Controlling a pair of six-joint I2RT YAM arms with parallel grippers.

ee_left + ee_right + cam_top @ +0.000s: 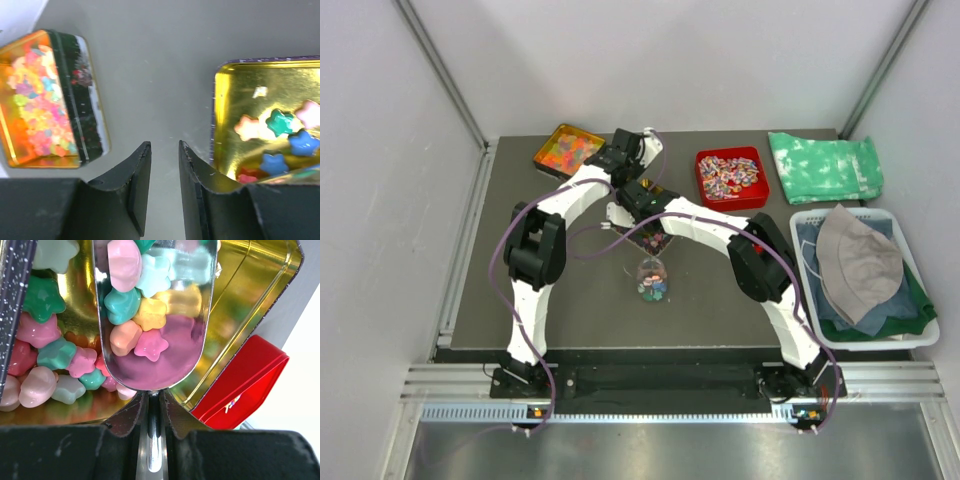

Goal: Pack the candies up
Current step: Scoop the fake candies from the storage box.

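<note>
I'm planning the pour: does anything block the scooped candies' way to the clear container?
Nothing visible: the candies lie in the scoop of the right tool over the gold tin, the clear container beside it.

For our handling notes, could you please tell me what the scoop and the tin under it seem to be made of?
The scoop: polished metal, probably steel; it mirrors the candies in it. The tin: apparently thin sheet metal, glossy gold inside, with blurred reflections.

The candies (150, 345) are pastel pink, teal, mint, yellow and peach, reflected in a mirror-silver scoop (175, 367). Their tin (250, 290) is glossy gold inside and dark with white speckles outside. Right of the tin is a red tray (245, 380) of wrapped candies. Left of it are neon orange, pink and yellow gummy sweets (40, 100) on a dark grey counter (160, 75).
</note>
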